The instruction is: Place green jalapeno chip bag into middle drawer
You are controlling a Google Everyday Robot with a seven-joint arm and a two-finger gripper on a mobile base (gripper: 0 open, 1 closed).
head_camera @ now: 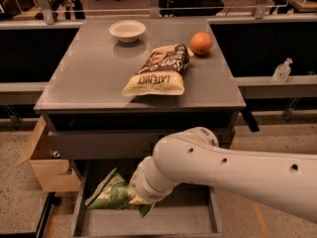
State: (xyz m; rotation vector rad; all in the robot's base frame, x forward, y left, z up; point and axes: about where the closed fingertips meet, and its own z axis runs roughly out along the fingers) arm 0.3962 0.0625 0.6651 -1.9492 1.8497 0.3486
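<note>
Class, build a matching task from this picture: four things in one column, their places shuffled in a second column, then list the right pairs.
Things
1. white bowl
2. orange
3. green jalapeno chip bag
4. gripper

Places
A. down in the open middle drawer, at the green bag's right end
B. far right of the tabletop
C. back of the tabletop, a little left of centre
D. held inside the drawer, left side

Pairs: 1-C, 2-B, 3-D, 4-A
</note>
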